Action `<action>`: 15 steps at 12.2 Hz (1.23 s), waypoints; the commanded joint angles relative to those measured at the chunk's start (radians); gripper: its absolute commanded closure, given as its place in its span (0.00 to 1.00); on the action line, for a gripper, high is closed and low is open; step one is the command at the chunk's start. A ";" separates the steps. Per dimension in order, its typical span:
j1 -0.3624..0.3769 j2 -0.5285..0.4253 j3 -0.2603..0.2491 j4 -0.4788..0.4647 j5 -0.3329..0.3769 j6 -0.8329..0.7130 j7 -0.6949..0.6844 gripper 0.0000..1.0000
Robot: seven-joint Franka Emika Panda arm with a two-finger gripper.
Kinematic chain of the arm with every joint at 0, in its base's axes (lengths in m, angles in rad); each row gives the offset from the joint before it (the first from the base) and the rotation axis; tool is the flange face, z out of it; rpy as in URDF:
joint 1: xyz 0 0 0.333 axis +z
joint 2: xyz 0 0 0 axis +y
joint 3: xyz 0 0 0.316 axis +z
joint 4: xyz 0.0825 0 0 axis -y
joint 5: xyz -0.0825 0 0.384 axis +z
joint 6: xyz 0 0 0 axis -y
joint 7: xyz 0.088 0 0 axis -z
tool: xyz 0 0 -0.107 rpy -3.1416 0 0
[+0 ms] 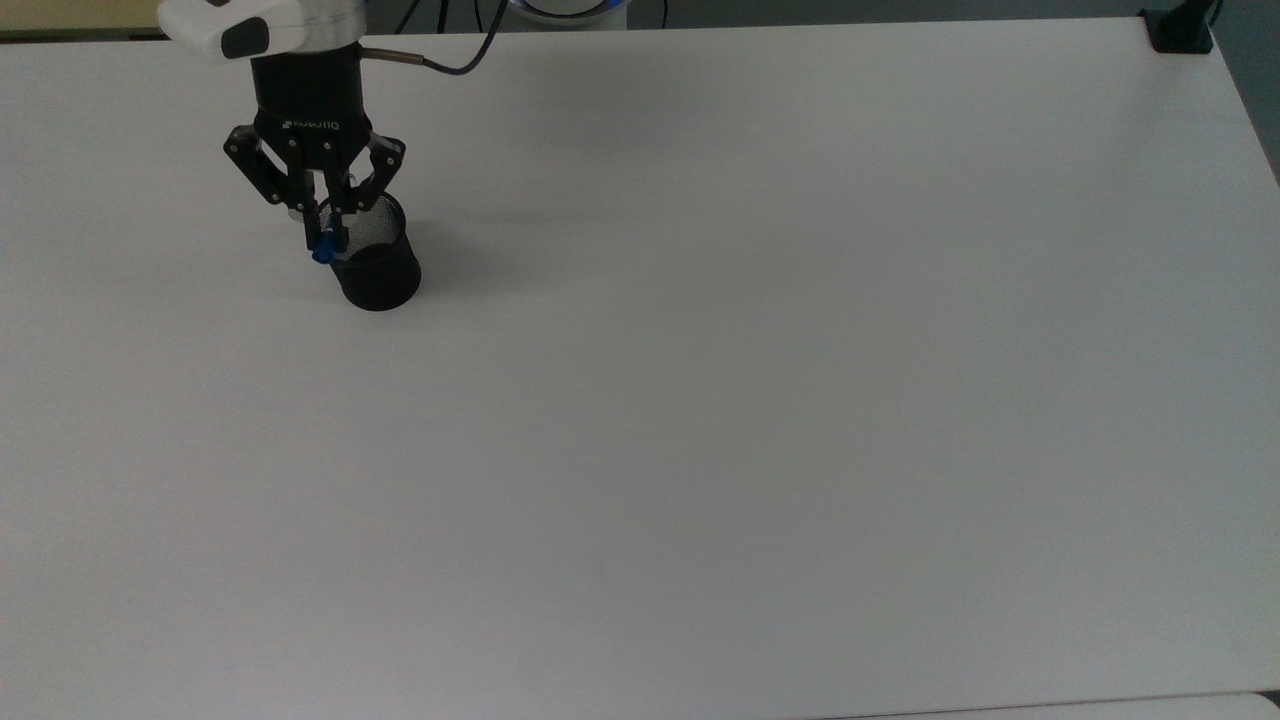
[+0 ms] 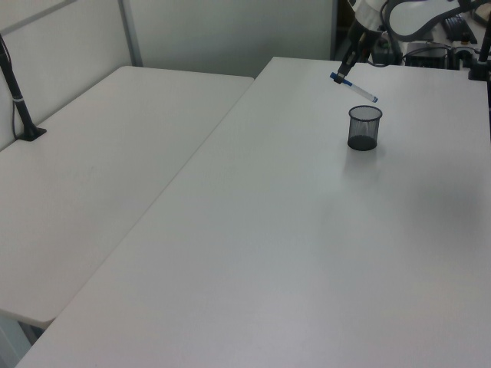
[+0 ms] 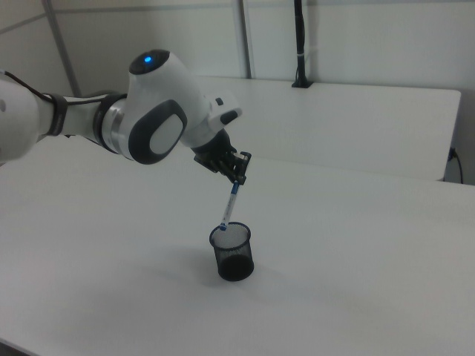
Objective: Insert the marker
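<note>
So the gripper [image 1: 325, 235] sits in the upper left of the top view, fingers pinched tight on the marker [image 3: 231, 204] near its blue-capped end. In the right view you can see the gripper [image 3: 239, 176] a little left of frame center, with the marker hanging down from it at a slight tilt, its lower tip right at the rim of the black mesh cup [image 3: 232, 252], looks like just at or barely inside the opening, hard to call. In the left view, upper right of the frame, the marker [image 2: 354, 87] slants above the cup [image 2: 364, 127] with a gap between them. The cup stands upright on the white table [image 1: 760, 400]. The white arm [image 3: 152, 111] comes in from the left edge of the right view. A second white table [image 2: 92, 169] fills the left side of the left view.
</note>
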 commanded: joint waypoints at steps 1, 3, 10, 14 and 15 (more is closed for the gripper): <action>-0.015 0.000 0.000 -0.064 0.080 0.098 -0.068 1.00; -0.015 0.022 0.000 -0.086 0.080 0.155 -0.077 1.00; -0.015 0.031 0.000 -0.093 0.082 0.175 -0.073 0.64; -0.019 -0.013 -0.011 -0.057 0.097 0.059 -0.066 0.29; -0.019 -0.027 -0.012 -0.026 0.100 -0.008 -0.066 0.24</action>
